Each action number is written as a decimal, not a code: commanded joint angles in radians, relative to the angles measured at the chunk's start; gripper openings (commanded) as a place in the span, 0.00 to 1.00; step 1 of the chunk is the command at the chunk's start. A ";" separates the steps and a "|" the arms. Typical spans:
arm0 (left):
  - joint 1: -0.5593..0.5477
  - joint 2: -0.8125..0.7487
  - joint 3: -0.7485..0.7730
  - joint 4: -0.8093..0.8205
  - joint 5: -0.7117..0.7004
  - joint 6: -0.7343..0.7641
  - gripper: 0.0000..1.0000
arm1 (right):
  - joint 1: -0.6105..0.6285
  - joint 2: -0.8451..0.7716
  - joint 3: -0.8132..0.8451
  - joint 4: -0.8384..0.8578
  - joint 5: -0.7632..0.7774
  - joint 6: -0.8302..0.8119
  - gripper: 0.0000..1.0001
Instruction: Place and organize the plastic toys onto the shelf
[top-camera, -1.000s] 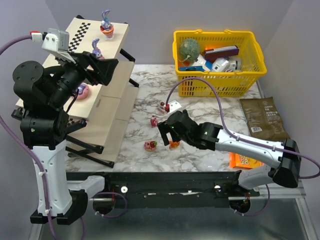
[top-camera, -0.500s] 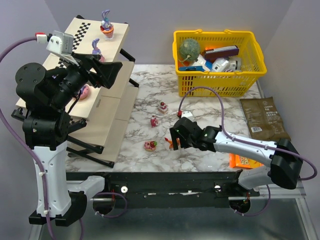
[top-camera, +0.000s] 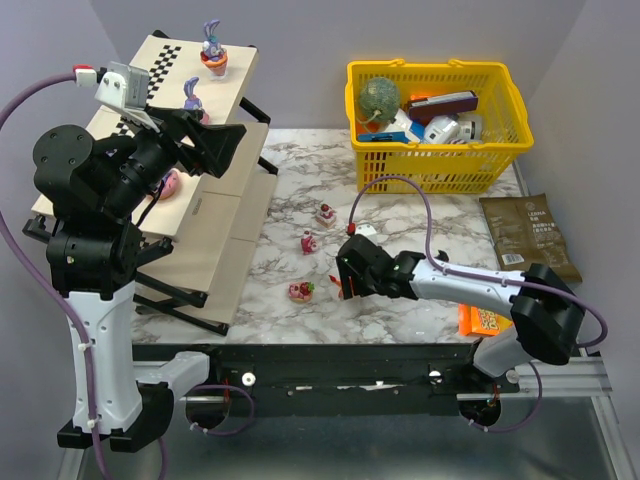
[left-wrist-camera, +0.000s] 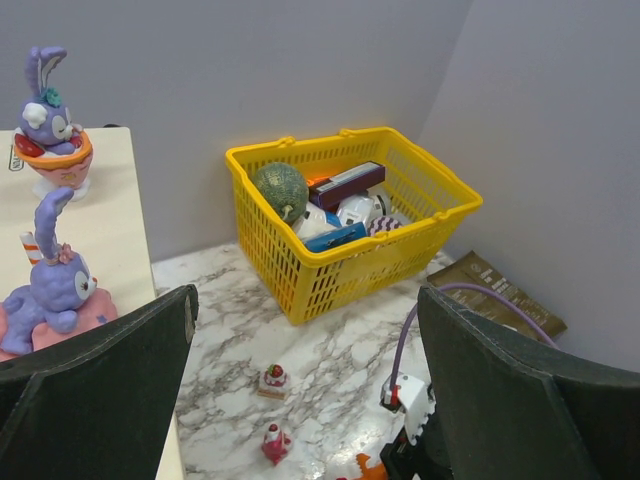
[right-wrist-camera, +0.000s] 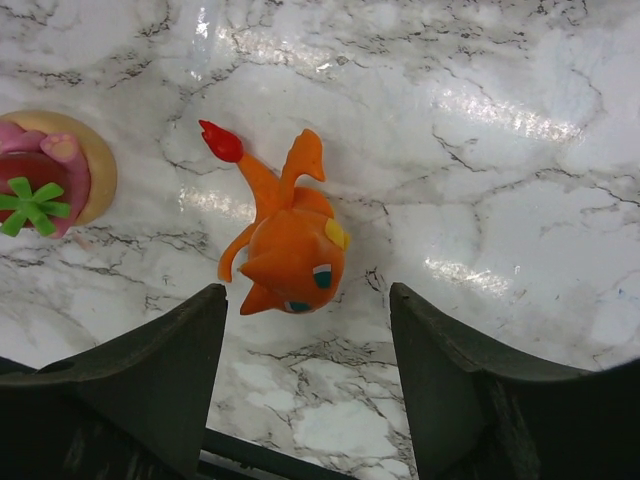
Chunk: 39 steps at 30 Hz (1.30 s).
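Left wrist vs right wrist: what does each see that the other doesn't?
Left wrist only: yellow basket, two rabbit toys on the shelf, brown packet. Right wrist only: pink toy with green sprig, orange figurine whole, beyond the fingertips of the open right gripper. Both: marble table, orange figurine (just a sliver in left wrist).

Left arm: stands upright from its base at the near left, white lower link vertical, black upper joints folded high.
Left wrist: roughly level, aimed right and away from the bases, white camera block on top.
Left gripper: raised high, jaws spread wide; both fingers frame the wrist view's lower corners.
Right arm: stretched low and nearly flat from its base at the near right, reaching left.
Right wrist: pitched down.
Right gripper: low, jaws parted; dark fingertips sit at the bottom of its wrist view.
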 joint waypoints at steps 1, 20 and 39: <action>-0.005 -0.004 -0.003 0.014 -0.007 0.011 0.99 | -0.007 0.028 0.014 0.041 0.011 0.006 0.72; -0.007 0.005 0.002 0.007 -0.028 0.026 0.99 | -0.016 0.110 0.080 0.047 -0.020 -0.043 0.34; -0.017 -0.021 -0.006 0.044 0.074 -0.005 0.99 | -0.016 0.032 0.357 -0.151 -0.043 -0.092 0.14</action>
